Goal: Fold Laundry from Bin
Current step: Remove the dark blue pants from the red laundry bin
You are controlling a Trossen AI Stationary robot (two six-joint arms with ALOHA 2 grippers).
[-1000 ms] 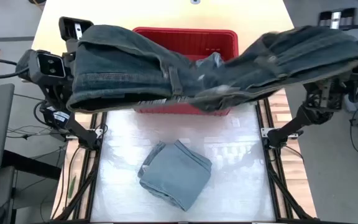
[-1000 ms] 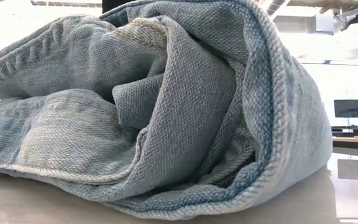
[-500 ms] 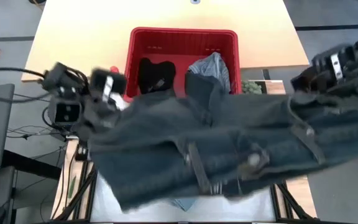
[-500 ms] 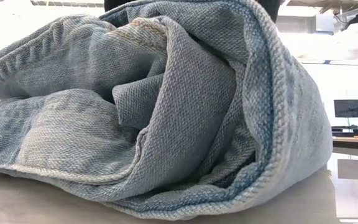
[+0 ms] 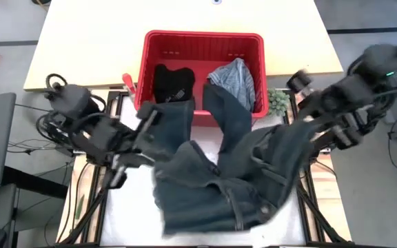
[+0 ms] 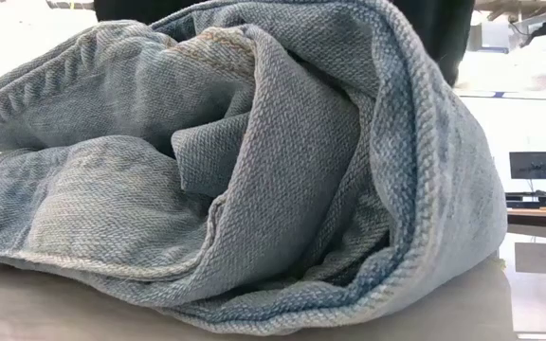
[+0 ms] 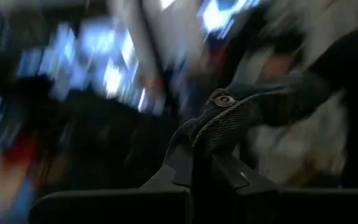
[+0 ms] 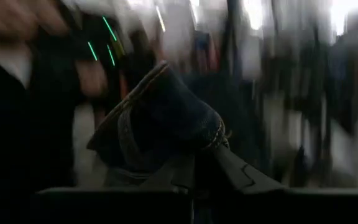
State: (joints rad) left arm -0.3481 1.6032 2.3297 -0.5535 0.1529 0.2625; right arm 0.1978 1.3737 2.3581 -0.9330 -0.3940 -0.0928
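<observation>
Left gripper (image 7: 192, 163) pinched shut on dark denim jeans (image 5: 219, 186); right gripper (image 8: 194, 163) likewise; red rectangular plastic bin (image 5: 202, 41) beyond, two garments inside; folded pale denim piece (image 6: 235, 170) beneath

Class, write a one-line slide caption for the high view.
Both grippers hold dark jeans spread over the table, in front of the red bin.
</observation>
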